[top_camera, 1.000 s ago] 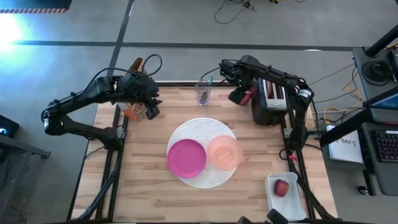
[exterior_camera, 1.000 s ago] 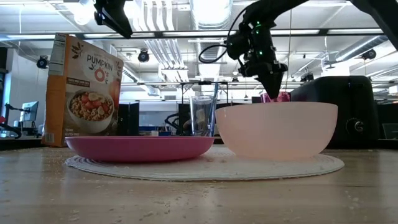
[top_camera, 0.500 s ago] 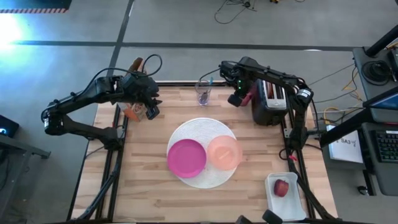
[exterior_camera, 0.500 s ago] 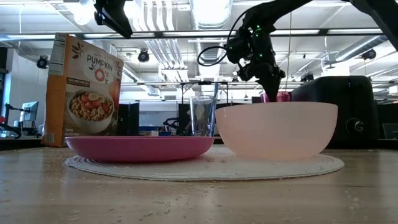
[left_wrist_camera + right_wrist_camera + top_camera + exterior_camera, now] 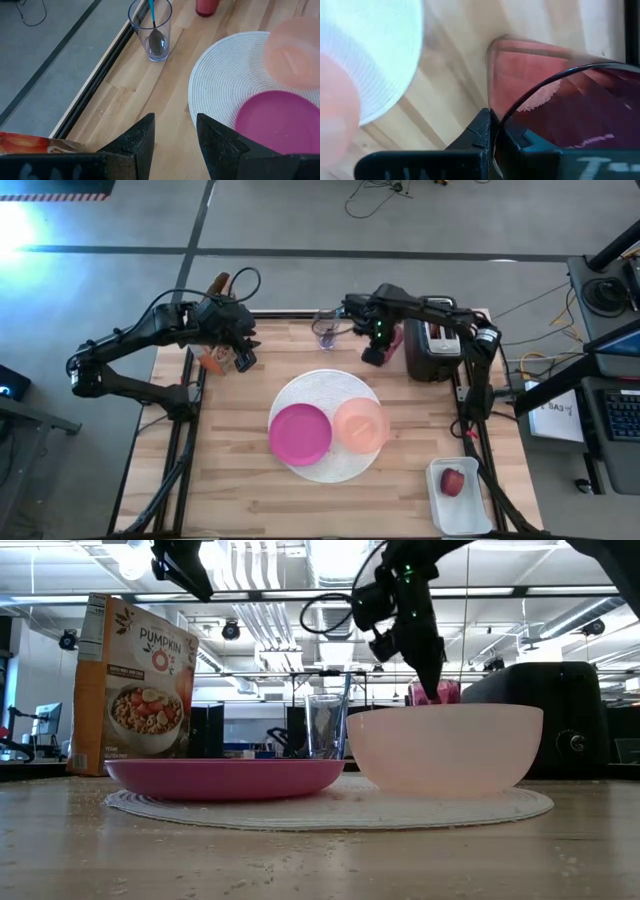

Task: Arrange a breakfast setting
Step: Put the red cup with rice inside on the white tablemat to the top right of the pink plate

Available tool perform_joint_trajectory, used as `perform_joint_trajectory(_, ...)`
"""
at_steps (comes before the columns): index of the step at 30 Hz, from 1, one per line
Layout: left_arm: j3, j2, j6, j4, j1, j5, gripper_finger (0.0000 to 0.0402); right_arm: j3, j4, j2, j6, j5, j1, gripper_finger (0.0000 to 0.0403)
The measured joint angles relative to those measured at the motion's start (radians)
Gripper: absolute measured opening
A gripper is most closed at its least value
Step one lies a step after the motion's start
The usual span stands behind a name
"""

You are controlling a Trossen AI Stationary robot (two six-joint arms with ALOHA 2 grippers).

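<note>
The pink tumbler (image 5: 394, 336) is at the far right, beside the black toaster (image 5: 436, 346), with my right gripper (image 5: 494, 127) shut on it from above. The low view hides its base behind the peach bowl (image 5: 445, 748). That bowl and a magenta plate (image 5: 300, 433) sit on the round white placemat (image 5: 322, 388). A clear glass (image 5: 150, 27) holding the teal-handled spoon (image 5: 152, 14) stands at the far edge. My left gripper (image 5: 175, 135) hangs open above the cereal box (image 5: 132, 685) at the far left. My right gripper pinches the tumbler's rim (image 5: 506, 116) between its two fingers, one finger inside the tumbler and one outside. The fingers point down from above. The tumbler hangs upright below them. I cannot tell whether its base is clear of the table.
A white tray (image 5: 462, 502) with a small red fruit (image 5: 453, 480) sits at the near right corner. The toaster stands close on the tumbler's right. Bare wood lies on the near side of the white placemat and to its left.
My right gripper has shut on the tumbler's rim, rolled a little, and gone nearer and slightly toward the table's left, taking the tumbler a short way from the toaster.
</note>
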Motion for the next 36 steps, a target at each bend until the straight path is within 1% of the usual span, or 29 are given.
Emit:
perform_joint_trajectory(8, 0.000, 0.000, 0.000, 0.000, 0.000, 0.000, 0.0129, 0.000, 0.001, 0.000, -0.069, 0.016, 0.178, 0.0009)
perform_joint_trajectory(12, 0.000, 0.000, 0.000, 0.001, 0.000, 0.000, 0.0129, 0.002, -0.003, 0.000, -0.081, 0.144, 0.237, 0.0009)
perform_joint_trajectory(15, 0.000, 0.000, -0.008, 0.005, 0.000, 0.000, 0.0129, 0.026, -0.005, 0.000, -0.079, 0.184, 0.251, 0.0009)
perform_joint_trajectory(17, 0.000, 0.000, -0.014, 0.005, 0.000, 0.000, 0.0129, 0.048, -0.004, 0.000, -0.080, 0.179, 0.256, 0.0009)
perform_joint_trajectory(21, 0.000, 0.000, -0.022, 0.004, 0.000, 0.000, 0.0129, 0.092, 0.005, -0.001, -0.116, 0.109, 0.276, 0.0009)
perform_joint_trajectory(25, 0.000, 0.000, -0.023, 0.004, 0.000, 0.000, 0.0129, 0.133, 0.027, -0.001, -0.167, 0.066, 0.298, 0.0009)
perform_joint_trajectory(30, 0.000, 0.000, -0.023, 0.004, 0.000, 0.000, 0.0129, 0.167, 0.064, 0.000, -0.235, 0.049, 0.328, 0.0009)
perform_joint_trajectory(36, 0.000, 0.000, -0.023, 0.004, 0.000, 0.000, 0.0129, 0.166, 0.092, 0.000, -0.313, 0.022, 0.363, 0.0009)
